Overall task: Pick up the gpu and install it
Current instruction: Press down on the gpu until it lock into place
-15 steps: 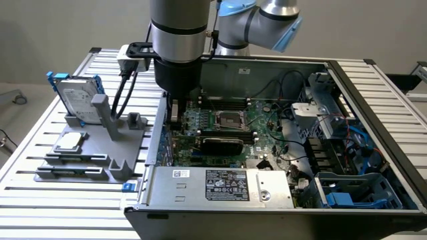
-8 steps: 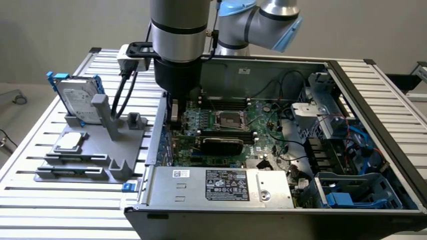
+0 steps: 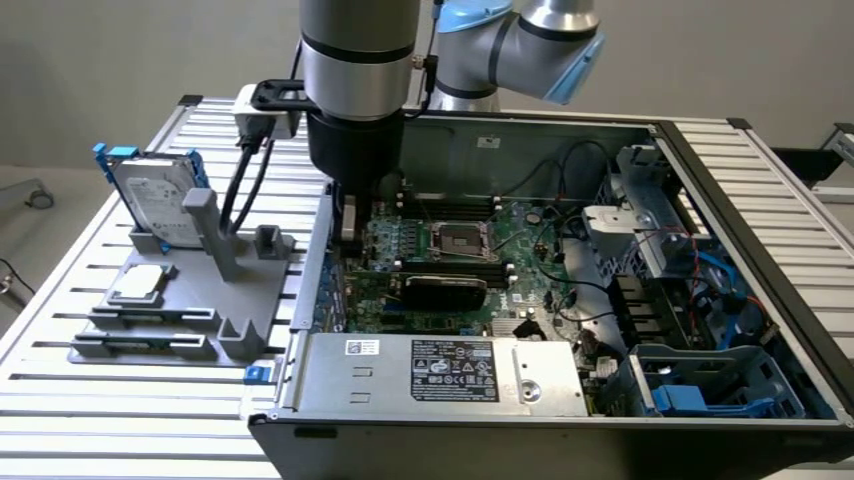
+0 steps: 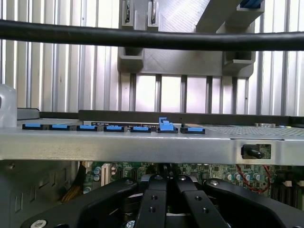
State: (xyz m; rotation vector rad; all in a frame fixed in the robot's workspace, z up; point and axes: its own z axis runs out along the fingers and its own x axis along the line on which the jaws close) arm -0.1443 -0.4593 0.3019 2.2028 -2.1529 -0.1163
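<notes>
Inside the case (image 3: 747, 250), tool (image 3: 350, 225) above gpu (image 3: 445, 290)

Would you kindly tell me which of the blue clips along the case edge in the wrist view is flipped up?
The sixth blue clip from the wrist picture's left stands raised; the other blue clips lie flat.

Open PC case (image 3: 747, 200) fills center-right of the exterior view, motherboard (image 3: 467, 250) with empty CPU socket (image 3: 458, 240) mid-frame, PSU (image 3: 441, 372) at lower center. Grey fixture tray (image 3: 174, 310) at left on the slatted table (image 3: 107, 400): hard drive (image 3: 150, 200) in blue frame upright at upper left, CPU chip (image 3: 142, 283) lying flat below it. Row of blue slot clips (image 4: 114, 128) across the middle of the wrist view, one raised.
</notes>
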